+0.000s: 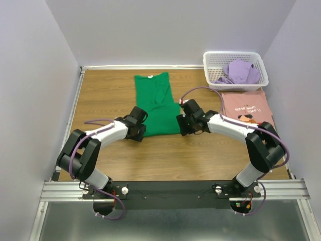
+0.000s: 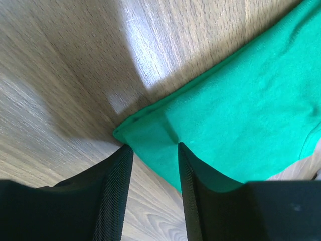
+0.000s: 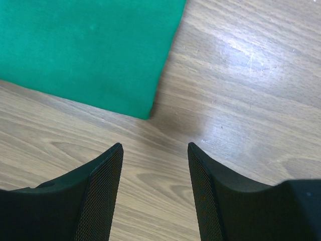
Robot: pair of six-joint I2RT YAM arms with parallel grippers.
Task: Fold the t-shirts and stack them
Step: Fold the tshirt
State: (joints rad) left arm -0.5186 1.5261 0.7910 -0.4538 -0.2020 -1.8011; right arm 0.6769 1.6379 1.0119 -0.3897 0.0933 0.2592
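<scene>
green t-shirt (image 1: 156, 103): bright, plain, folded narrow, flat
left claw (image 2: 153, 148): spread, its corner between tips
right claw (image 3: 155, 146): spread, its corner just ahead-left

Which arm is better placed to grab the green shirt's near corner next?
Left, likely: the left gripper has a corner of the green shirt between its open fingers; the right gripper, also open, hangs over table with its corner ahead of the fingers.

A lab test cell: plain walls (image 1: 160, 30) box in a wooden table (image 1: 110, 95) fronted by an aluminium mounting rail (image 1: 60, 191).
</scene>
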